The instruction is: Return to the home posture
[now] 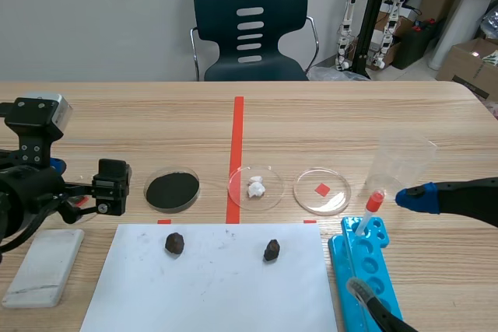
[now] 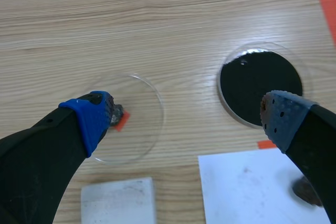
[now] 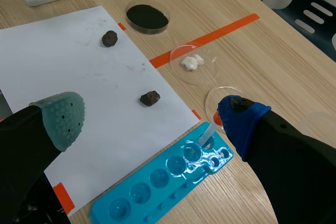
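The left gripper [image 2: 184, 116] hangs low at the left of the wooden tabletop [image 1: 350, 114], pointing across toward the middle, fingers spread wide and empty over one of four round dishes [image 2: 139, 114]. The right gripper [image 3: 149, 116], equally spread and empty, points in from the right above one blue tray [image 3: 173, 196] holding one dropper [image 3: 207, 135]. Two dark lumps [image 1: 174, 243] lie on one white sheet [image 1: 218, 285], with one white block [image 1: 45, 266], one clear cup [image 1: 401, 165] and a chair [image 1: 249, 25] beyond.
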`<state>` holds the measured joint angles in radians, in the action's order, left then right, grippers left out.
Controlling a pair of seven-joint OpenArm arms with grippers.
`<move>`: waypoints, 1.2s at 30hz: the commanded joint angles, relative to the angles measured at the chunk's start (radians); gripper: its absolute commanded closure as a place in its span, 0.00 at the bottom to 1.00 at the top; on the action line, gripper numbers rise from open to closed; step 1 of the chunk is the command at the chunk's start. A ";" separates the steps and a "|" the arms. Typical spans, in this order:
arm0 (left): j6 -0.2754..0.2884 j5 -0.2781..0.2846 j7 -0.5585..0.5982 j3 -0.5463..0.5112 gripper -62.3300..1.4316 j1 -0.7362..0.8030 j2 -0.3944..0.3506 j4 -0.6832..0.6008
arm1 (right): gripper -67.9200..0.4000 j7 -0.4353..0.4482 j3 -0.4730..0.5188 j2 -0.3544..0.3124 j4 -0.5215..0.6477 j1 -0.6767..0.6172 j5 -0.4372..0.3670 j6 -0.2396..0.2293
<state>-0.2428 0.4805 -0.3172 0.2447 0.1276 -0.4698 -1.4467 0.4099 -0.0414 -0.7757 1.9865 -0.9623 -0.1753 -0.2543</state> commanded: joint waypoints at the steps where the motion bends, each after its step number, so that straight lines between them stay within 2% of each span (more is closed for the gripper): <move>1: -0.002 0.002 0.014 -0.028 0.05 0.030 -0.006 -0.038 | 0.22 0.011 0.001 0.000 0.005 0.001 -0.011 0.000; 13: 0.005 -0.003 0.018 -0.178 0.05 0.251 -0.008 -0.222 | 0.22 0.011 0.001 0.000 0.005 0.001 -0.011 0.000; 17: 0.033 -0.003 0.060 -0.208 0.05 0.321 -0.008 -0.278 | 0.22 0.011 0.001 0.000 0.005 0.001 -0.011 0.000; 22: 0.037 -0.008 0.121 -0.240 0.05 0.430 -0.007 -0.363 | 0.22 0.011 0.001 0.000 0.005 0.001 -0.011 0.000; 25: 0.047 -0.038 0.162 -0.248 0.05 0.506 -0.007 -0.417 | 0.22 0.011 0.001 0.000 0.005 0.001 -0.011 0.000; 30: 0.060 -0.129 0.232 -0.259 0.05 0.633 0.023 -0.507 | 0.22 0.011 0.001 0.000 0.005 0.001 -0.011 0.000; 36: 0.168 -0.221 0.285 -0.299 0.05 0.758 0.121 -0.591 | 0.22 0.011 0.001 0.000 0.005 0.001 -0.011 0.000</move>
<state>-0.0738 0.2619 -0.0528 -0.0483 0.8814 -0.3637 -2.0182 0.4099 -0.0414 -0.7753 1.9865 -0.9623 -0.1753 -0.2543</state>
